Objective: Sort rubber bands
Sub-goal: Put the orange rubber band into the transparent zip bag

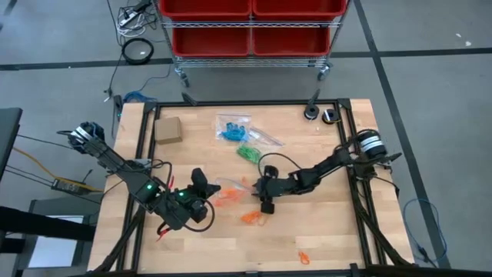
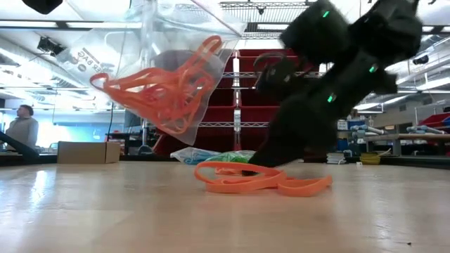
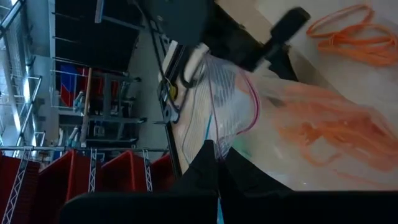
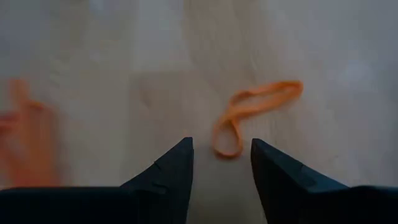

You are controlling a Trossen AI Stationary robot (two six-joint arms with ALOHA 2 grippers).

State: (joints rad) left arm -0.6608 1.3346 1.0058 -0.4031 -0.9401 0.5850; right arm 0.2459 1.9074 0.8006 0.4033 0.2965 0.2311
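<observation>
Right pincer (image 4: 221, 155) over orange band (image 4: 255, 112)

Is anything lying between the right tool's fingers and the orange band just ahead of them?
No. In the right wrist view, only bare wooden table separates the open right tool from the orange rubber band.

The scene is evenly lit from overhead; ceiling lights (image 2: 429, 60) are seen glaring in the low view, where the counter (image 2: 105, 211) shows a soft sheen. Shadows are faint. The dark arm (image 2: 330, 84) at upper right is blurred. In the right wrist view the orange rubber band (image 4: 255, 112) is soft and the frame's left edge smeared.
</observation>
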